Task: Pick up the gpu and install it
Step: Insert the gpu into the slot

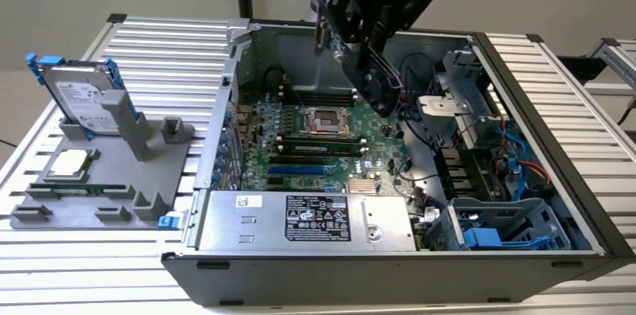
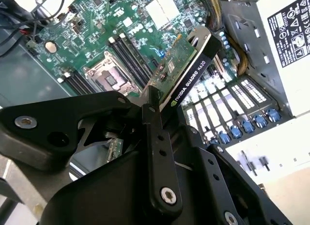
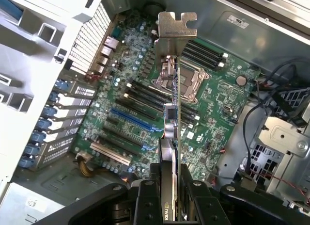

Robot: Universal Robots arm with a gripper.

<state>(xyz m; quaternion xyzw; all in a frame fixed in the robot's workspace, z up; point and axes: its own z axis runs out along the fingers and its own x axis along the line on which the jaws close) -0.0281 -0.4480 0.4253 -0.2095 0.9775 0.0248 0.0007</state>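
- My gripper (image 3: pixel 170 188) is closed on the gpu (image 3: pixel 177 113). The card reaches out beyond my fingertips, with its silver bracket (image 3: pixel 177 25) at the far end.
- It hangs over the motherboard (image 3: pixel 218 96), and it seems clear of it, though I am not sure.
- To do this well, I think I must keep the card's edge parallel to the blue slot (image 3: pixel 130 120) beneath me and avoid any tilt.
- I count one gpu, one blue slot and one processor socket (image 3: pixel 194 82).

white lettering on gpu (image 2: pixel 190 80), labelled power supply (image 1: pixel 226 224)
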